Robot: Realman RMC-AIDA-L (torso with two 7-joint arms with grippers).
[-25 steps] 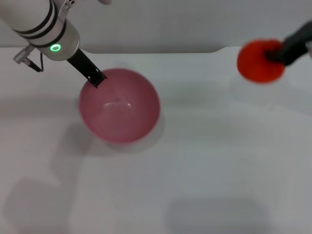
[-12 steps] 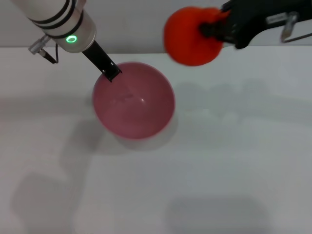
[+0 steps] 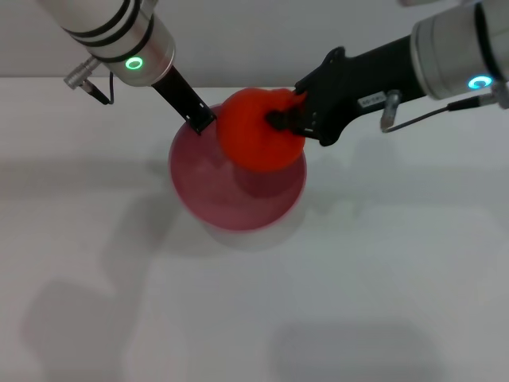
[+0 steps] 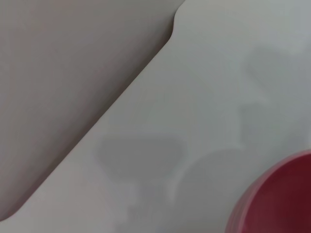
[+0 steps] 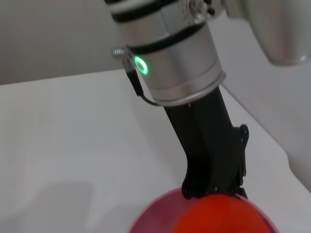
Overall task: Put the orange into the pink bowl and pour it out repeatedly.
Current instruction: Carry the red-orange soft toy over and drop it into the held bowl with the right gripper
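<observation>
Right gripper [image 3: 280, 121] clamped on lumpy round orange [image 3: 258, 131] over glossy pink bowl [image 3: 231, 203]; left gripper [image 3: 199, 121] pinching bowl rim.

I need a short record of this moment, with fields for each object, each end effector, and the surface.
orange: held above the pink bowl, not yet released
pink bowl: upright above the table, gripped at its far rim
left end effector: shut on the pink bowl's rim
right end effector: shut on the orange, reaching in from the right
table: white, plain
task stage: orange about to go into the bowl
</observation>
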